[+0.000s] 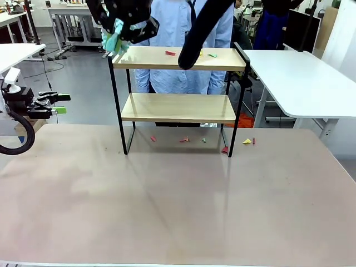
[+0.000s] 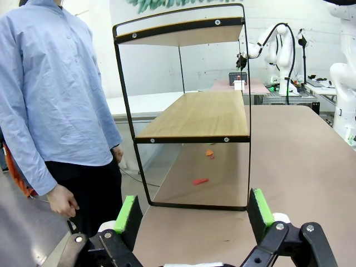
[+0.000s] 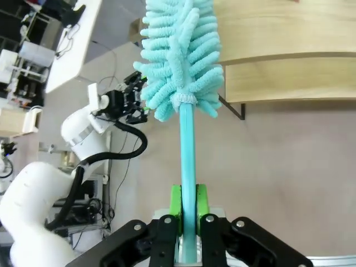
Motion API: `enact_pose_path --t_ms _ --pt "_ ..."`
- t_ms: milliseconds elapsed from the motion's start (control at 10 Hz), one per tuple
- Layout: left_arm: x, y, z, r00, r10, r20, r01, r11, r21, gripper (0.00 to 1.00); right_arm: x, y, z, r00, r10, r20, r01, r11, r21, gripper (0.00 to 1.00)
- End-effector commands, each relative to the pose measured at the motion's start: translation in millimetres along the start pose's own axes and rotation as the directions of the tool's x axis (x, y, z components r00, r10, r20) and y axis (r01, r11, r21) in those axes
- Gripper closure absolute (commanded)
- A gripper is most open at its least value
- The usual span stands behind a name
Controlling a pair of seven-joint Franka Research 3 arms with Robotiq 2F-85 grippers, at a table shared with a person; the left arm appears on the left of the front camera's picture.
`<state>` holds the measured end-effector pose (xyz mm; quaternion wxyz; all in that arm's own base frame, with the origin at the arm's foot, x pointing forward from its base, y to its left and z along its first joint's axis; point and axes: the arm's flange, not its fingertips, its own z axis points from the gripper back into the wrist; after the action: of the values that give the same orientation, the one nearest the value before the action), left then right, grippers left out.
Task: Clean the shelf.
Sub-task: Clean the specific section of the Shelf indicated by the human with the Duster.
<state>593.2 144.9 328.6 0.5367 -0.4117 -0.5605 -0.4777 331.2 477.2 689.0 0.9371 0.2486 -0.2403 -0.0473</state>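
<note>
Your right fingers [image 3: 176, 201] clamp the duster [image 3: 181, 55] at the top-left corner of the shelf [image 1: 178, 107]; left fingers [image 2: 127, 214] stand apart. Scraps [image 1: 170, 53] lie on its top board, so cleaning looks barely begun.

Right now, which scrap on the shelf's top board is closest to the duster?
The red scrap, leftmost on the shelf; the green scrap lies farther right.
</note>
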Motion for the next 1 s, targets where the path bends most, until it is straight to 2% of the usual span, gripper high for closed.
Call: enact_pose_path --t_ms 0,700,900 --pt "4 -2 0 1.0 -0.004 -0.004 0.004 1.0 -0.003 0.0 3 24 -6 0.999 -0.035 0.034 0.037 0.999 -0.035 0.87" --pt "4 -2 0 1.0 -0.004 -0.004 0.004 1.0 -0.003 0.0 17 17 -30 0.998 0.013 -0.059 -0.02 0.991 -0.131 0.87" --pt "4 -2 0 1.0 -0.004 -0.004 0.004 1.0 -0.003 0.0 11 7 -33 0.998 -0.013 -0.067 0.006 0.993 -0.116 0.87"
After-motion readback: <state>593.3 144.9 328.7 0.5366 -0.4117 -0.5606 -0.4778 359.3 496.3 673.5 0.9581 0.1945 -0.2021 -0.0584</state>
